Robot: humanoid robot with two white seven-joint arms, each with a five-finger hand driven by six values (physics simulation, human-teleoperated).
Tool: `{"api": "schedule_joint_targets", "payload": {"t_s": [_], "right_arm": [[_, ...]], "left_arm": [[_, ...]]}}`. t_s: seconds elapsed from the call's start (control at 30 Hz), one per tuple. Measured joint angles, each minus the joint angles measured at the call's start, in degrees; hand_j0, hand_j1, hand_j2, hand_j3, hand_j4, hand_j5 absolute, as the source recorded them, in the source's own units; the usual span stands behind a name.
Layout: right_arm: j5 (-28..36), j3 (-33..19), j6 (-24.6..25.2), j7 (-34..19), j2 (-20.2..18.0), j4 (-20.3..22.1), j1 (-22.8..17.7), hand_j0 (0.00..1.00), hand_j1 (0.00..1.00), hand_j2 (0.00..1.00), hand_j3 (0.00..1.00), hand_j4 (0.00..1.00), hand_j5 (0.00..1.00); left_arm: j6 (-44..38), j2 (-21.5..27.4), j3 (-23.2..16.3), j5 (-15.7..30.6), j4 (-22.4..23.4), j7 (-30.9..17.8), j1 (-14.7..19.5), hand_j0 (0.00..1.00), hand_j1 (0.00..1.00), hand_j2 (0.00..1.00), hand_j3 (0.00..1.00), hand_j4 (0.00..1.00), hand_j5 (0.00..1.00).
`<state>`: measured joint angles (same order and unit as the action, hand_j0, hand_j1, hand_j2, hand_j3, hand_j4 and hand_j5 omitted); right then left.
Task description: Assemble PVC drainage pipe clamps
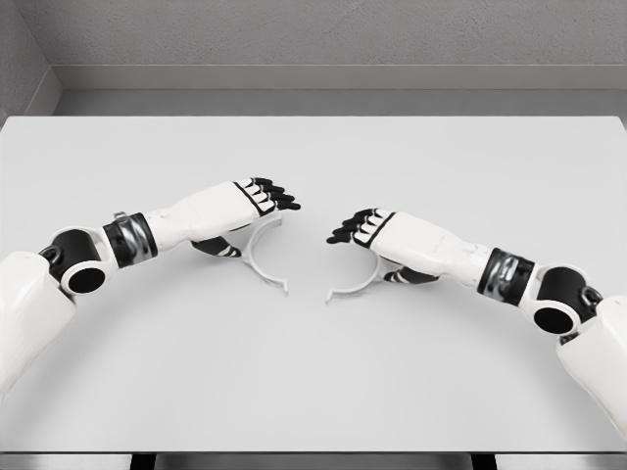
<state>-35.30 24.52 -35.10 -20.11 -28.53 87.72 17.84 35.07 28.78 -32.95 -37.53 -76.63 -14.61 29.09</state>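
**A:** Head view first: what do we have on the tabletop (313,372)?

**B:** We see two thin white half-ring clamp pieces lying flat near the middle, about midway between the near edge and the far one. The left clamp half (263,262) curves like a C bulging toward the left edge, with its lower end tab pointing to the centre. The right clamp half (359,283) curves the other way, bulging toward the right edge, and its lower tab also points to the centre.

**A:** Do the two halves touch?

**B:** No, we see a clear gap of bare table between their near ends. They face each other, open sides inward.

**A:** And our hands?

**B:** Our left hand (235,211) comes in from the left edge and lies over the left clamp half, black fingertips (276,194) stretched toward the centre, thumb tucked underneath beside the arc. The fingers look extended rather than curled. We cannot tell whether the thumb actually pinches the piece, since the palm hides the upper part of the arc.

**A:** The right one?

**B:** Our right hand (392,238) mirrors it, coming in from the right edge, over the right clamp half, fingers (351,229) pointing to the centre and only slightly bent. Its thumb sits low by the arc, and again we cannot tell whether there is a grip. The two sets of fingertips are near each other but apart.
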Motion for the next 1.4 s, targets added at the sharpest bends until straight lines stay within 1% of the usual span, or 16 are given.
{"api": "schedule_joint_targets", "payload": {"t_s": [0.27, 0.33, 0.87, 1.1, 1.2, 1.4], "right_arm": [[0.0, 0.8, 0.0, 0.0, 0.8, -0.9, 1.4, 0.92, 0.92, 0.92, 0.92, 0.92, 0.92], [0.0, 1.0, 0.0, 0.0, 1.0, -1.3, 2.3, 0.92, 0.92, 0.92, 0.92, 0.92, 0.92], [0.2, 1.2, 0.0, -0.2, 2.3, -3.1, 3.7, 0.92, 0.92, 0.92, 0.92, 0.92, 0.92], [1.8, -5.2, 0.0, -0.8, -0.5, -2.3, 2.2, 0.95, 0.95, 0.95, 0.95, 0.95, 0.95], [2.6, -7.8, 0.0, -0.8, -1.7, -2.4, 2.1, 0.99, 0.99, 0.99, 0.99, 0.99, 0.99], [3.8, -16.2, 0.0, -0.9, -4.4, -2.6, 0.3, 1.00, 1.00, 1.00, 1.00, 1.00, 1.00]], "left_arm": [[0.0, -0.6, -0.1, -0.2, -0.1, -0.5, 0.0, 1.00, 1.00, 1.00, 1.00, 1.00, 1.00], [0.0, -0.6, -0.1, -0.2, -0.1, -0.6, 0.0, 1.00, 1.00, 1.00, 1.00, 1.00, 1.00], [0.0, -1.5, -0.1, -0.2, -0.2, -1.2, 0.4, 1.00, 1.00, 1.00, 1.00, 1.00, 1.00], [0.0, -1.6, -0.1, -0.2, -0.2, -1.2, 0.5, 1.00, 1.00, 1.00, 1.00, 1.00, 1.00], [0.0, -1.6, -0.1, -0.2, -0.2, -1.2, 0.5, 1.00, 1.00, 1.00, 1.00, 1.00, 1.00], [0.0, -2.1, -0.1, -0.3, -0.1, -1.2, 0.8, 1.00, 1.00, 1.00, 1.00, 1.00, 1.00]]}}
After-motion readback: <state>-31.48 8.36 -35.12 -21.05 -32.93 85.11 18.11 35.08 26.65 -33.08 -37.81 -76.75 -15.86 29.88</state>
